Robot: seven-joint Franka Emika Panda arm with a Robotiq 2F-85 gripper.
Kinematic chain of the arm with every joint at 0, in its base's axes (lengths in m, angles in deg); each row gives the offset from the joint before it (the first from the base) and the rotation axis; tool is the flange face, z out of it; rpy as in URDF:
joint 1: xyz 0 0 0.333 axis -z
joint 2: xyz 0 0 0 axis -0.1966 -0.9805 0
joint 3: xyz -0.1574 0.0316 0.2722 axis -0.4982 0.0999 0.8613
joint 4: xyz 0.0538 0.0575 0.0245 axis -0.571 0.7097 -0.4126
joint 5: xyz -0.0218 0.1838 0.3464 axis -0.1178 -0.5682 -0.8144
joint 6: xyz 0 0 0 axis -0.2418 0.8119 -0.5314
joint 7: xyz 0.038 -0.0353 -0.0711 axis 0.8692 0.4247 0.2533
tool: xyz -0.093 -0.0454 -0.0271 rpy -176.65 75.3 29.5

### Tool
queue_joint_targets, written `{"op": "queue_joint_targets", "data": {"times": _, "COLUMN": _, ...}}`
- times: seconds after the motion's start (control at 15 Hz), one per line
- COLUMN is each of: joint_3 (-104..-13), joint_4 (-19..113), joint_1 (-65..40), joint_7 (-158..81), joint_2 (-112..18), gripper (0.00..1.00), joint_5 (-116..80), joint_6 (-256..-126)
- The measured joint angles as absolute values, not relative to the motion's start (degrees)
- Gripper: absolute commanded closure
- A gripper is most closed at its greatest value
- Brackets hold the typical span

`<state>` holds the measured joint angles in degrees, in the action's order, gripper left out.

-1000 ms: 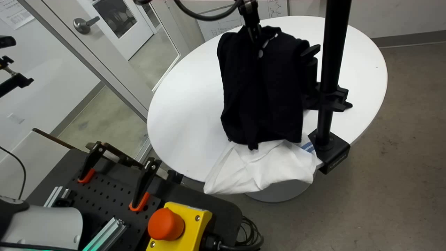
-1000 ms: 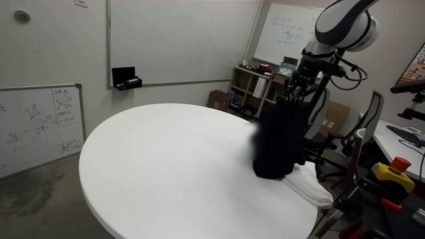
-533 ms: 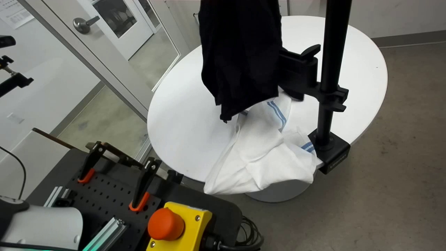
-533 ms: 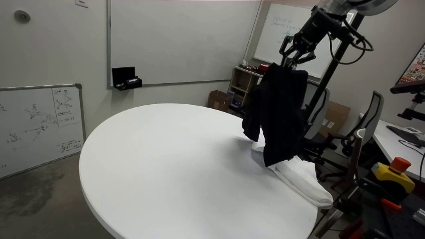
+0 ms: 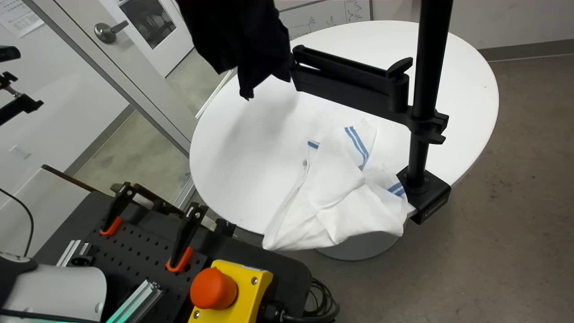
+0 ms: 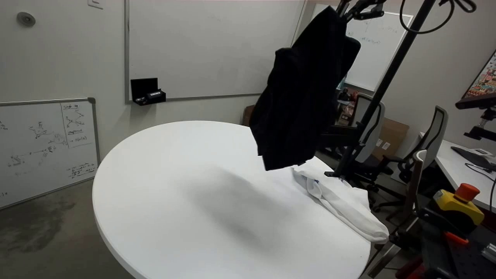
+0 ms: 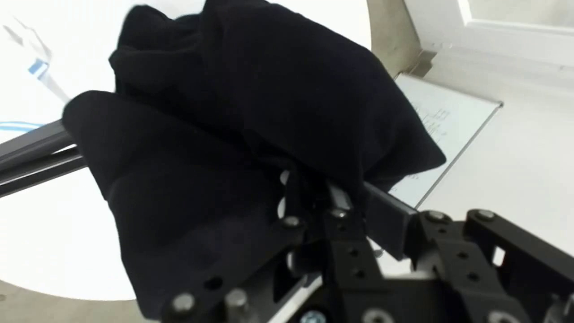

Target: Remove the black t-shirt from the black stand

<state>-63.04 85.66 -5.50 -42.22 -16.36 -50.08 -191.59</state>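
Note:
The black t-shirt [image 5: 237, 40] hangs bunched in the air over the table; it also shows in an exterior view [image 6: 302, 89] and fills the middle of the wrist view [image 7: 215, 134]. My gripper [image 6: 343, 11] is shut on its upper part; the jaws also show in the wrist view [image 7: 354, 193], the fingertips partly hidden by cloth. The black stand has an upright pole [image 5: 428, 67] and a folded side arm [image 5: 345, 85]. The shirt overlaps the arm's free end in an exterior view and the wrist view; I cannot tell whether they touch.
The stand's base is clamped at the edge of the round white table [image 5: 242, 179]. A white cloth with blue stripes [image 5: 336, 197] lies below the stand's arm and hangs over the edge. A yellow box with an orange button [image 5: 233, 291] sits on the robot's bench.
My gripper has lifted the t-shirt up and moved it away from the stand's pole. The stand's side arm and more of the white cloth are now uncovered.

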Motion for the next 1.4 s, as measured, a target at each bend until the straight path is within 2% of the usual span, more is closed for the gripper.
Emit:
{"op": "queue_joint_targets", "data": {"times": 0.6, "joint_3": -57.33, "joint_4": 91.44, "joint_1": -12.6, "joint_7": -37.21, "joint_2": -13.54, "gripper": 0.97, "joint_5": -49.31, "joint_6": -178.88}}
{"op": "queue_joint_targets", "data": {"times": 0.87, "joint_3": -54.42, "joint_4": 93.93, "joint_1": -14.05, "joint_7": -33.53, "joint_2": -18.1, "gripper": 0.97, "joint_5": -43.57, "joint_6": -179.63}}
{"op": "queue_joint_targets", "data": {"times": 1.2, "joint_3": -51.35, "joint_4": 94.51, "joint_1": -14.18, "joint_7": -33.58, "joint_2": -26.87, "gripper": 0.97, "joint_5": -31.12, "joint_6": -189.26}}
{"op": "queue_joint_targets", "data": {"times": 1.27, "joint_3": -51.23, "joint_4": 94.5, "joint_1": -14.18, "joint_7": -33.87, "joint_2": -28.48, "gripper": 0.86, "joint_5": -29.03, "joint_6": -191.5}}
{"op": "queue_joint_targets", "data": {"times": 1.33, "joint_3": -51.22, "joint_4": 94.5, "joint_1": -14.17, "joint_7": -34.25, "joint_2": -29.9, "gripper": 0.63, "joint_5": -27.29, "joint_6": -193.51}}
{"op": "queue_joint_targets", "data": {"times": 1.4, "joint_3": -51.22, "joint_4": 94.49, "joint_1": -14.17, "joint_7": -34.72, "joint_2": -31.17, "gripper": 0.61, "joint_5": -25.85, "joint_6": -195.23}}
